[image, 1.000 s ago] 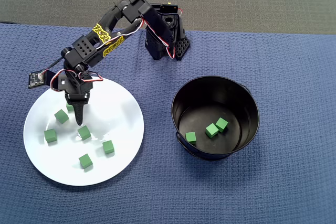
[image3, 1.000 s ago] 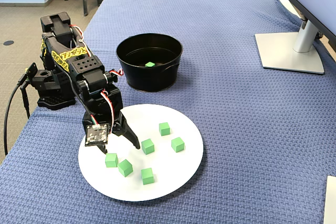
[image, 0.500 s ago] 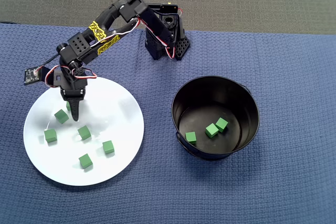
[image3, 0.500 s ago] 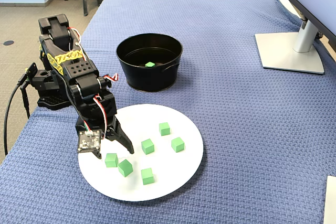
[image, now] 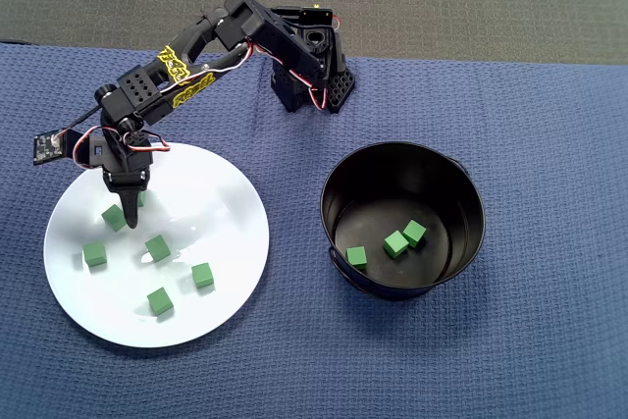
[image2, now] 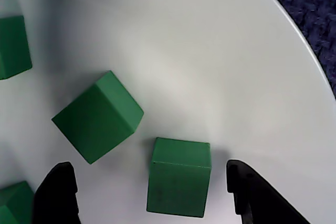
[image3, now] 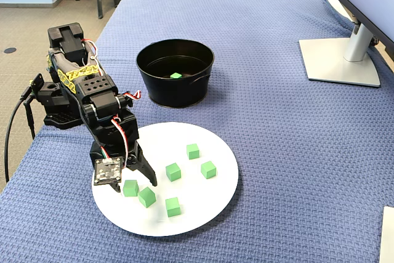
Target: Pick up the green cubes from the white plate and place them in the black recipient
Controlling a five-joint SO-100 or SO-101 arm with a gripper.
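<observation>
Hand (image2: 147, 192) has slid toward the plate's (image: 226, 242) left edge in the overhead view and now hangs with fingers apart, straddling one cube (image2: 179, 177). Five more cubes wait on the plate; three lie in the pot (image: 471, 203). A grasp looks imminent.

Bright, even light, sharp focus
</observation>
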